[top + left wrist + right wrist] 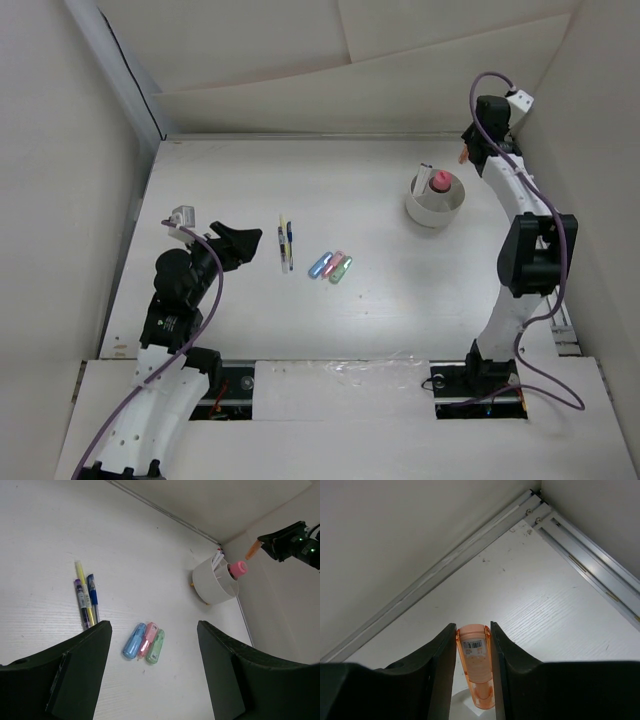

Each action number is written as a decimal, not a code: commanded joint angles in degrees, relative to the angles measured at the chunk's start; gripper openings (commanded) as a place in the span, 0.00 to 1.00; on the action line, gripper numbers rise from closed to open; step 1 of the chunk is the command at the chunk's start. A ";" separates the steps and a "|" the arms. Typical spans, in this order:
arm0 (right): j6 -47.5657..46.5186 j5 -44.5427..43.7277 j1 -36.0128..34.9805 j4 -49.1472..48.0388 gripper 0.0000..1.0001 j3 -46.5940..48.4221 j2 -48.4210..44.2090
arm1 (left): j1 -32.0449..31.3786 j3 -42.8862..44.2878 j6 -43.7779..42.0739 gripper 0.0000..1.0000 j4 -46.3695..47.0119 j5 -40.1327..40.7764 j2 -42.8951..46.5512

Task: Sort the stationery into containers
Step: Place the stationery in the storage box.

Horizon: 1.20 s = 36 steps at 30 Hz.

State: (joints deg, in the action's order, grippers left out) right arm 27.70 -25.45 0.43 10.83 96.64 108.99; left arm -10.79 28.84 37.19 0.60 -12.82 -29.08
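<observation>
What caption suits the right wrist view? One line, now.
Right gripper, jaws shut on an orange marker, poised over the white table near its corner.

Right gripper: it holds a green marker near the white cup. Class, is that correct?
No. The marker in the right gripper is orange, not green; the right wrist view shows it. It is indeed near the white cup.

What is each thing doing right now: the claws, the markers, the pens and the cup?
Left claw, open, holding nothing.
Right claw, shut on the orange marker.
Three markers, lying side by side on the table.
Pens, lying together on the table.
Cup, standing, pink piece sticking out.
</observation>
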 commanded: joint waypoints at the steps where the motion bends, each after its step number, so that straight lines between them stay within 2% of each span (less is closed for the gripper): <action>1: -2.65 -5.22 -1.83 -5.38 0.20 1.45 0.87 | -0.11 0.34 -0.01 0.66 2.21 -0.01 0.16; 10: -5.20 -11.81 -7.19 -7.93 0.20 -0.75 3.25 | -0.11 0.34 -0.01 0.66 2.21 -0.01 -0.89; 29: -2.66 -16.21 -7.19 -7.93 0.20 -5.05 5.80 | -0.11 0.87 -0.01 0.66 2.21 -0.01 -1.42; 36: -1.60 -15.68 -7.19 -7.93 0.27 -7.52 3.86 | -0.11 0.87 -0.01 0.66 2.21 -0.01 -1.42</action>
State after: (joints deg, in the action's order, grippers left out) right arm 24.95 -40.16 -6.98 5.02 89.32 115.52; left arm -10.79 28.84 37.19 0.62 -12.82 -30.59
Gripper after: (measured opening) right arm 0.358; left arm 0.661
